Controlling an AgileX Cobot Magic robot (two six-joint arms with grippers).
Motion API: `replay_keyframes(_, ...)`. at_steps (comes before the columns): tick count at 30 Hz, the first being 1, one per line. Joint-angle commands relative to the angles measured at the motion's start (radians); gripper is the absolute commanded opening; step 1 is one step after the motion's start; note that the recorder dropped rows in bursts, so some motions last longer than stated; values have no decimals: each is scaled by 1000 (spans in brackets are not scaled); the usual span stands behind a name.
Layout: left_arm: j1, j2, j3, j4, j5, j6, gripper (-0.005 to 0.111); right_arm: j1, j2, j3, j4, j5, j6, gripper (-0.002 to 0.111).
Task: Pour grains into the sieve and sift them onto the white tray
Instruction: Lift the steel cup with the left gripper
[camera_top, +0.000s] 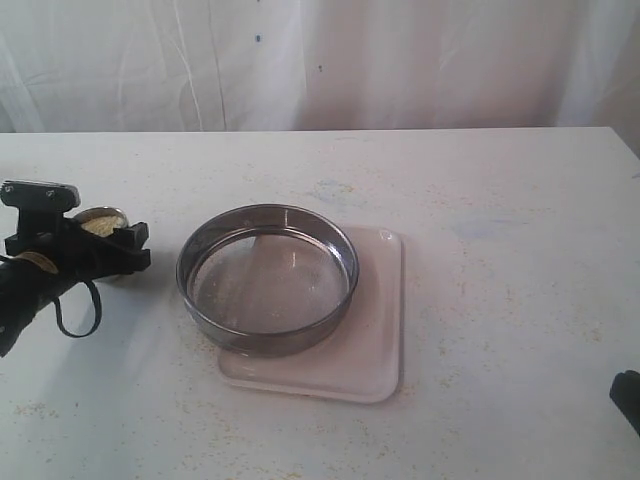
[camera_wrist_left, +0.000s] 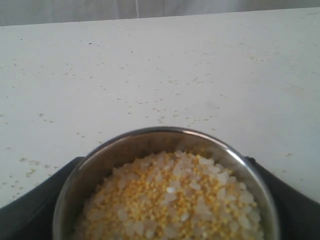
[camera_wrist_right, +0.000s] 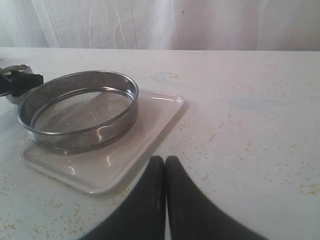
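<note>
Left pincer (camera_wrist_left: 162, 170) is clamped on a small steel cup (camera_wrist_left: 165, 145), its dark fingers (camera_wrist_left: 42, 205) wide and pressed against the cup's wall on both sides. The cup is heaped with the grains (camera_wrist_left: 170, 200), fine yellow meal mixed with paler, coarser white bits. In the exterior view the cup stands near the table's left edge, apart from the sieve (camera_top: 265, 345). The sieve, a round grey metal ring with a fine mesh bottom, rests on the white tray (camera_top: 370, 350) and overhangs the tray's left edge. The tray lies flat near the middle of the white table (camera_top: 500, 200), which is speckled with stray yellow specks. Right pincer (camera_wrist_right: 165, 170) has its two black fingers pressed together, well above the table and well off to the right of the tray. A white cloth (camera_top: 400, 60) hangs behind the table.
</note>
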Motion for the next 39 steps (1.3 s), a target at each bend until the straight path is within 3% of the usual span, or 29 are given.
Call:
replay_keyframes(1,-2,-19,8,42,31,-29,0,-5,-7,5,-3,-15,-3,0)
replay_keyframes(4,-2,-25,37,36,-27,-31,0,-5,-7,5,-3,-13,-3,0)
replay_keyframes(21,-2,-104,77,71,-20,-31,0,-5,-7,5,-3,-15,-3,0)
replay_keyframes(33,-2,-208,87,99,35,-31,0,-5,-7,5,-3,-13,-3,0)
replay_keyframes(39,-45,-263,82,110,106,-31,0,-5,-7,5,-3,-15,-3,0)
